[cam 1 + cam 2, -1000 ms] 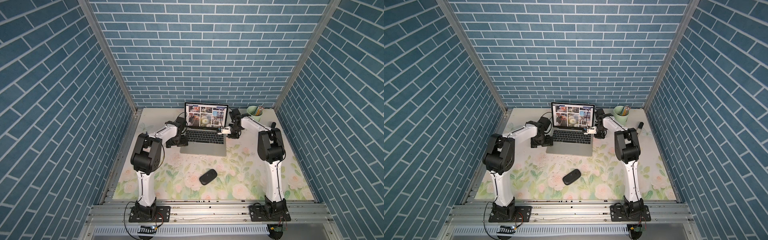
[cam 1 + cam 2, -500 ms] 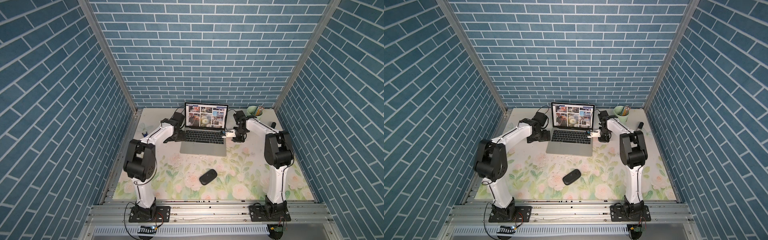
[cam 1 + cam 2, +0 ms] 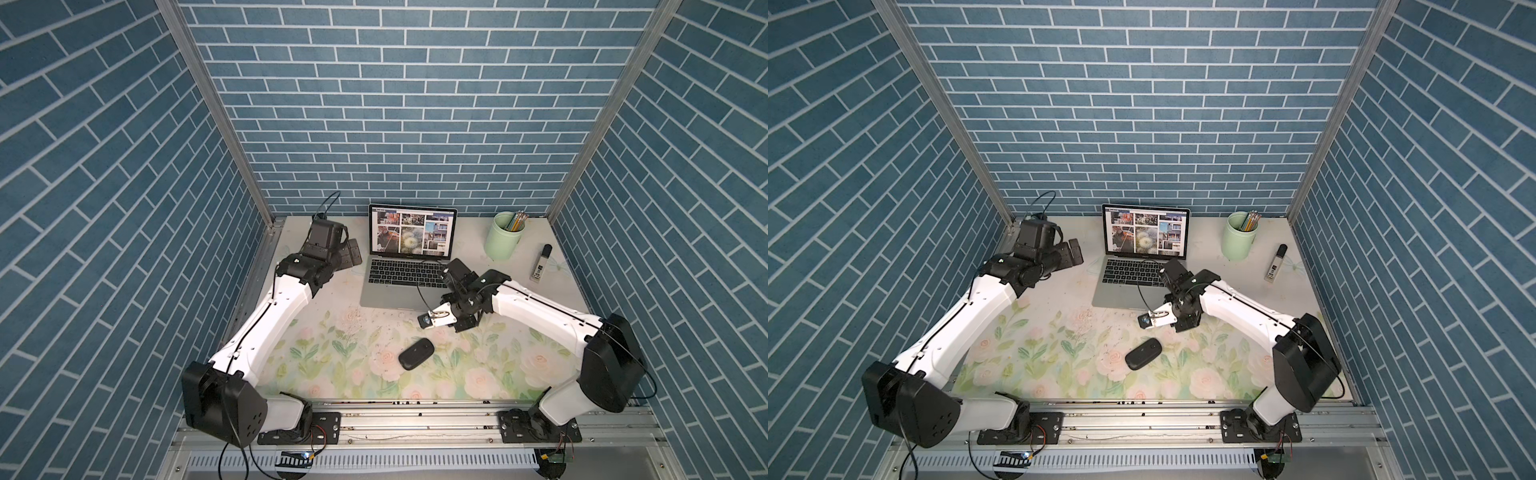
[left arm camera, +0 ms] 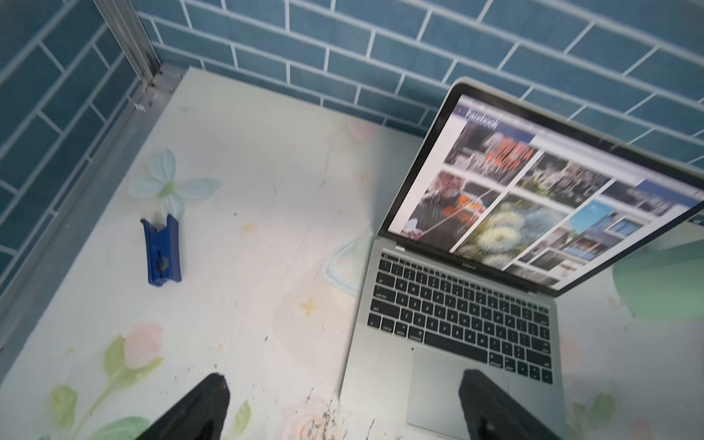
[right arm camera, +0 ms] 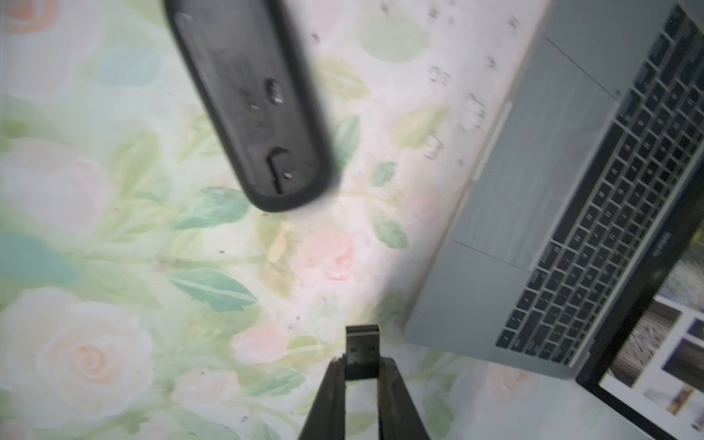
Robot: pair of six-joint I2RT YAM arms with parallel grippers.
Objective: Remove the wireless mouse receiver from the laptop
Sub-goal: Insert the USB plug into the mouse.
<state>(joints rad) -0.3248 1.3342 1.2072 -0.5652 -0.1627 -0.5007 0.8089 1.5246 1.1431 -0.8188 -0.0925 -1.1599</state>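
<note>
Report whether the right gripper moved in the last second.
Yes. The right gripper went from beside the laptop keyboard to past its front corner, toward the mouse.

mouse (image 5: 247, 106): cropped, blurred | laptop (image 4: 476, 304): screen edge cropped

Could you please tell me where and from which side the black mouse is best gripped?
Probably across the middle of the black mouse, pinching its two long sides, from straight above: it lies flat on the floral mat, a narrow oval, nothing close beside it.
</note>
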